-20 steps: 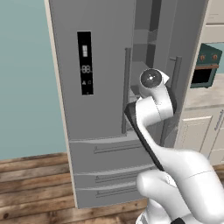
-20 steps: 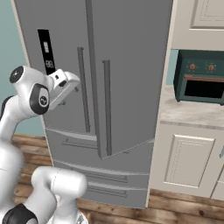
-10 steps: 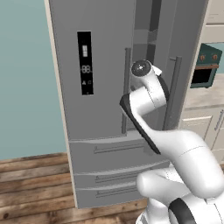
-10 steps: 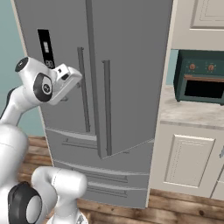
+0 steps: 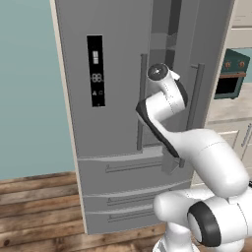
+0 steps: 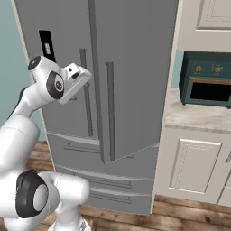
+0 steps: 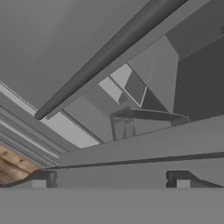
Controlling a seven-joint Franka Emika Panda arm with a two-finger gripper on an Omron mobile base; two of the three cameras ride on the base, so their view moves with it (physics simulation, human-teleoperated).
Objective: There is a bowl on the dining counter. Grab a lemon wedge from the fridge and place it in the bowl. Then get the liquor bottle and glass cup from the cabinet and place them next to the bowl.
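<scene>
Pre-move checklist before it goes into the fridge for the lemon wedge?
1. Hand open and empty: ok. Fingertips stand wide apart in the hand view, nothing between them.
2. Fridge door open: ok, but only partly. The right door is swung out a little and a narrow gap shows the inside.
3. Gap wide enough for the arm: not ok, by the look of it.
4. Lemon wedge located: cannot tell. The shelves seen through the gap look bare.
5. Hand near the door handle: ok, it sits just left of the handles.
</scene>
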